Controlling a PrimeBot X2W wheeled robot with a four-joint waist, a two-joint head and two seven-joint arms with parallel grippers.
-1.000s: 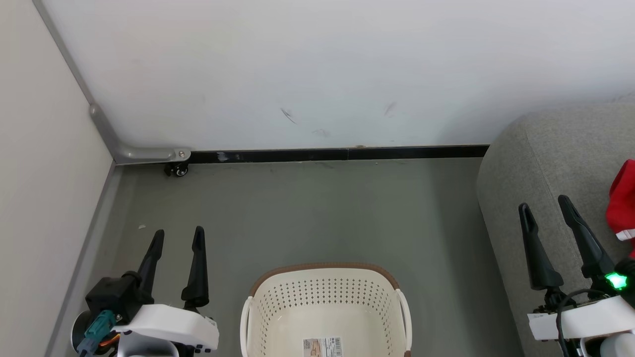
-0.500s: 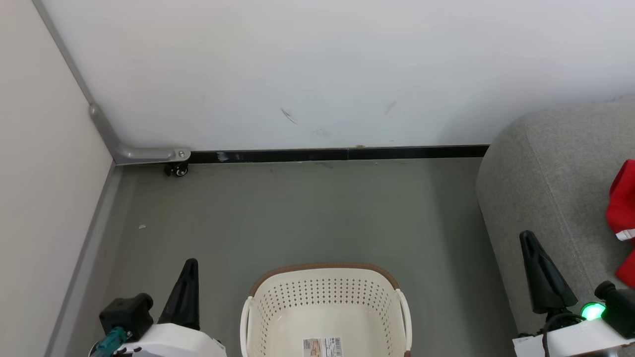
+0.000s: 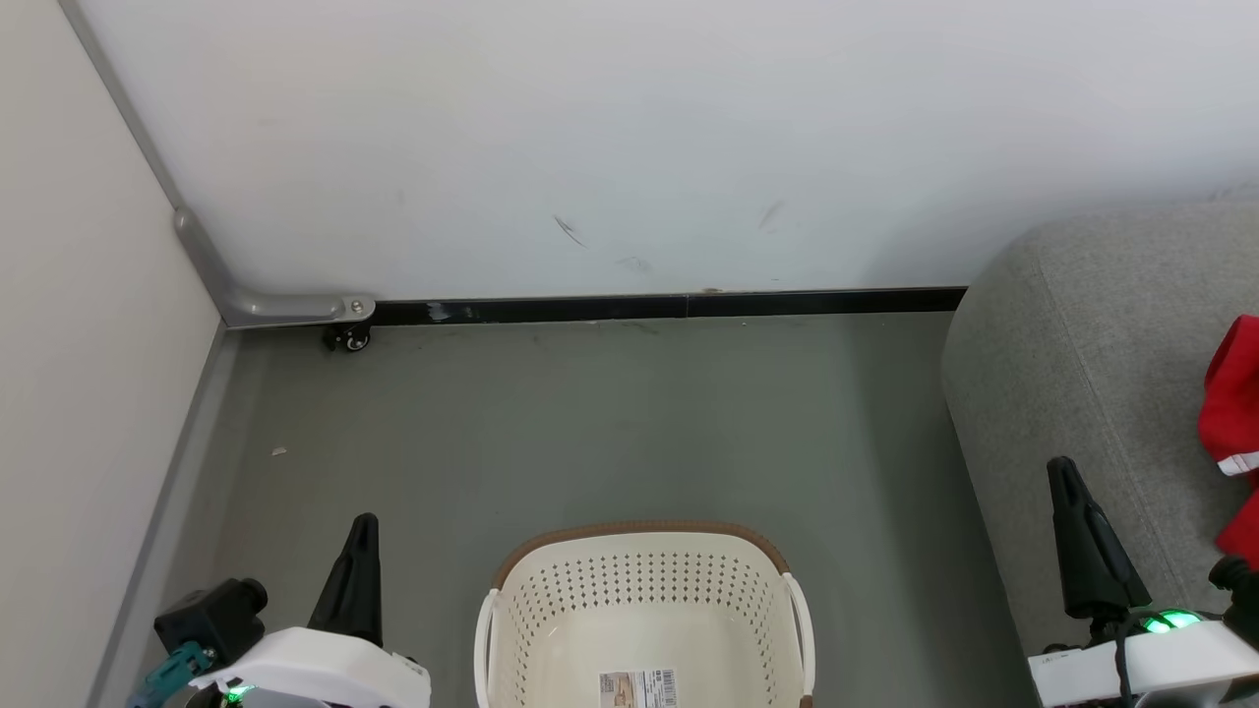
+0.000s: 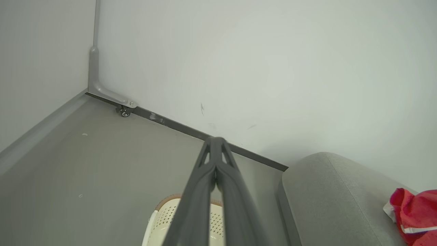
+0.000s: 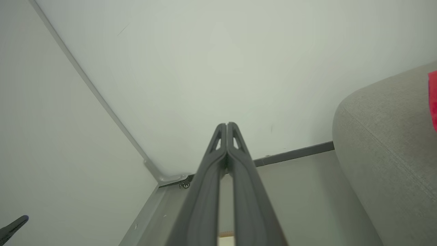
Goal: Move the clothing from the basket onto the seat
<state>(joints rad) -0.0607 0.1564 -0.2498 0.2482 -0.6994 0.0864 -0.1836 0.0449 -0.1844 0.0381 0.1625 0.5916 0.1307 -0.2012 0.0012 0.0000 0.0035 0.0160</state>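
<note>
We list the white wall (image 3: 629,128) first, with a black skirting strip (image 3: 669,307) along its foot. Next comes the grey floor (image 3: 590,423).

The large grey fabric-upholstered seat (image 3: 1082,344) stands on the floor against the wall, its rounded corner facing the basket.

The cream-white perforated plastic basket with a brown rim band (image 3: 639,531) stands on the floor, well away from the wall edge and apart from the seat. A barcode label (image 3: 640,686) shows on its bottom.

The soft red clothing with white trim (image 3: 1229,393) lies on top of the seat, back from that rounded corner and cut off by the picture's edge.

The left gripper (image 4: 215,150) hangs above the floor beside the basket, its two dark fingers pressed together and holding nothing. The right gripper (image 5: 226,130) is over the seat's front edge, its fingers likewise pressed together with nothing between them.

Last, we note a small black caster wheel (image 3: 350,338) at the floor's wall edge, near the corner.
</note>
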